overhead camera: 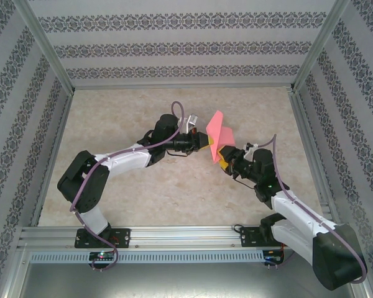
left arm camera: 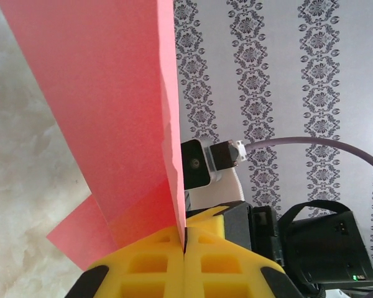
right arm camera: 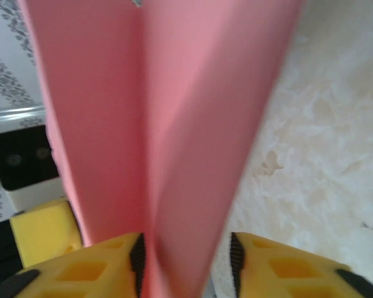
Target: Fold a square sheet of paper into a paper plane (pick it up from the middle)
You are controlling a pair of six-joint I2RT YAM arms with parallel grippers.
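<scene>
Left arm (overhead camera: 112, 164): reaching in from the near-left corner, wrist turned toward the middle of the table.
Left gripper (overhead camera: 202, 141): yellow pads (left arm camera: 143, 267) pressed flat together, and the lower edge of the paper is pinched right in the seam between them.
Paper (overhead camera: 220, 130): pink-red and folded, held off the table between the two grippers. It stands on edge with its long axis rising from the fingers and leaning toward the far wall. A lengthwise crease runs straight away from the right fingers, and a lower flap juts out to one side.
Right gripper (overhead camera: 222, 156): just beside the left one, coming at the paper from the near right. Its yellow fingers (right arm camera: 99, 270) stand partway apart with the folded paper between them. One pad looks to be against the sheet, but I cannot tell whether it has a real grip.
Right arm (overhead camera: 298, 223): angled in from the near-right corner.
Table (overhead camera: 143, 198): pale, marbled beige.
Walls (overhead camera: 174, 46): striped grey floral wallpaper on three sides, with aluminium rails (overhead camera: 174, 239) framing the near edge.
</scene>
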